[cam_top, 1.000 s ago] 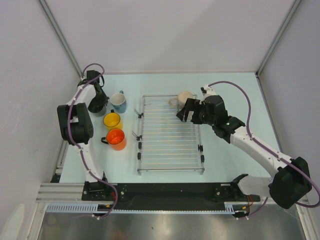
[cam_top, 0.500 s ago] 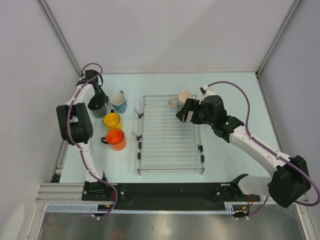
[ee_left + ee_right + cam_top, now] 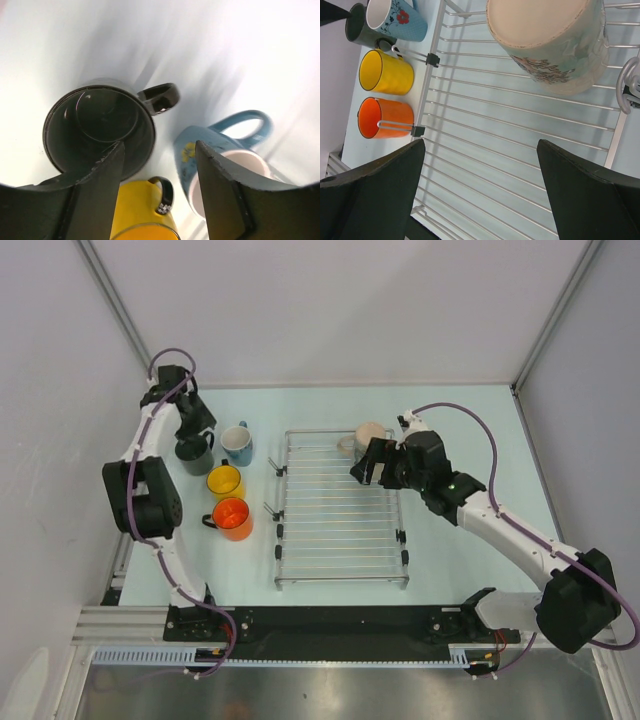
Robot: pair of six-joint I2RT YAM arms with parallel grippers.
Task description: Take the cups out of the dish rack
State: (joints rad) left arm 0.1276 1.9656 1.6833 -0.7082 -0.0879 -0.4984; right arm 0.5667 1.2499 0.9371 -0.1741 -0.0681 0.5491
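Note:
The dish rack (image 3: pixel 340 530) lies mid-table with one cup on it: a beige mug (image 3: pixel 368 436) upside down at its far right corner, base up (image 3: pixel 547 37). Left of the rack four cups stand upright on the table: dark grey (image 3: pixel 193 456), blue (image 3: pixel 237 445), yellow (image 3: pixel 224 481) and orange (image 3: pixel 232 518). My left gripper (image 3: pixel 196 422) hovers open just behind and above the dark grey mug (image 3: pixel 97 125), holding nothing. My right gripper (image 3: pixel 480 147) is open over the rack bars (image 3: pixel 510 125), just short of the beige mug.
White walls close in the table at the back and both sides. In the left wrist view the blue mug (image 3: pixel 225 155) and yellow mug (image 3: pixel 142 210) crowd close beside the dark grey one. The arm bases sit on the near rail.
My left gripper has opened, let go of the dark grey mug and lifted back away from it. The right arm has barely moved.

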